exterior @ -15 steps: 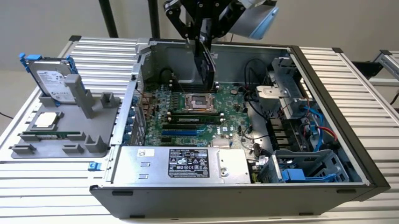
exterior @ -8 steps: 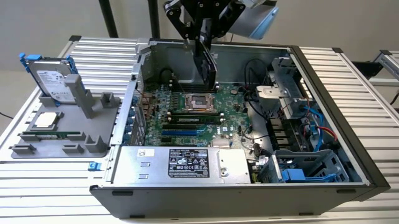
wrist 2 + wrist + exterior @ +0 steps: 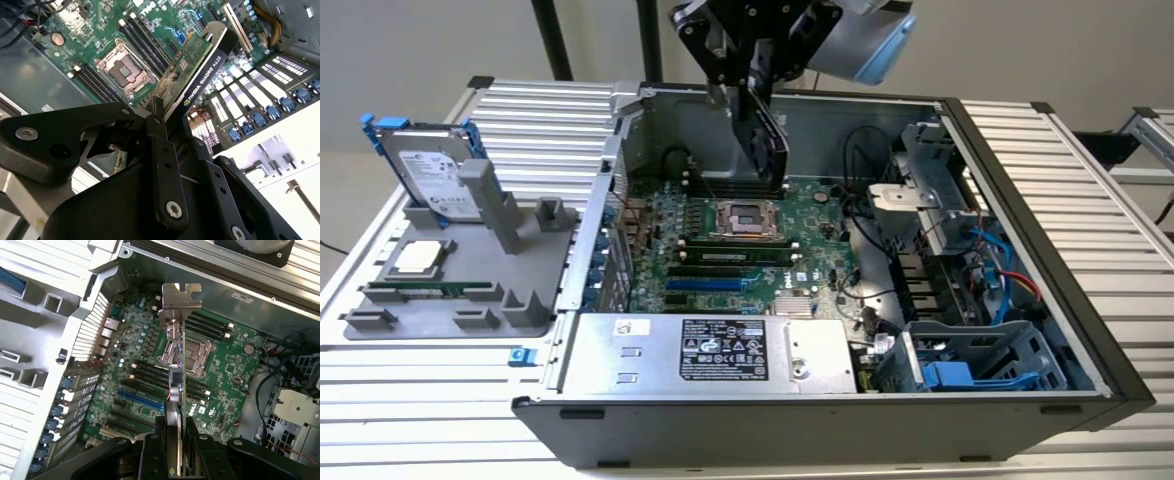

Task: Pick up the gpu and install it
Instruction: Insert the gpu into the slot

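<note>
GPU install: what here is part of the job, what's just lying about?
In the job: black-and-green gpu card, clamped in the black gripper; green motherboard in the open grey computer case.
Lying about: silver hard drive in blue frame; square silver chip; narrow green memory stick; grey holder.

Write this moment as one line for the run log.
hand: shut on graphics card | card: hanging on edge over motherboard in open computer case | install: not yet in a slot

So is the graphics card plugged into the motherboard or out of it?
Out. The gripper holds the flat green-and-black card in the air above the green motherboard, clear of its slots.
</note>
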You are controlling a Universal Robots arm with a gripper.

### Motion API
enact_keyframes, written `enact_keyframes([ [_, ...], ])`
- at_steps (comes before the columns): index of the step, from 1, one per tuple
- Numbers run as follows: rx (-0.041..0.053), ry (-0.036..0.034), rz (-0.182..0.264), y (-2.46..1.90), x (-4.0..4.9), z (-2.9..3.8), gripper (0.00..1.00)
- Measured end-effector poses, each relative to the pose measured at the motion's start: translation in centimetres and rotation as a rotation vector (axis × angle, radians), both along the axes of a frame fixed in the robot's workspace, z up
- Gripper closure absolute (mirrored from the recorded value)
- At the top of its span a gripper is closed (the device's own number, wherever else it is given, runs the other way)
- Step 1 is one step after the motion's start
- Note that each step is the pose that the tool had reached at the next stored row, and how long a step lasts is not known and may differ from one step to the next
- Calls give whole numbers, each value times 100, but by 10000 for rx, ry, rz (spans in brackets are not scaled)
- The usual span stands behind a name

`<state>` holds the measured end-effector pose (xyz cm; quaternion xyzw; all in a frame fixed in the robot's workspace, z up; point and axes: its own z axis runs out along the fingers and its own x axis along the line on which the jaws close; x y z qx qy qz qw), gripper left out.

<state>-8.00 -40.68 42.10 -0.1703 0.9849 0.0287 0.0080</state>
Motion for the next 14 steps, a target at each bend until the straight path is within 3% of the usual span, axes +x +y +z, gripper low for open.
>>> enact_keyframes([
  [14, 0, 0, 1144, 0, 0, 0, 100],
])
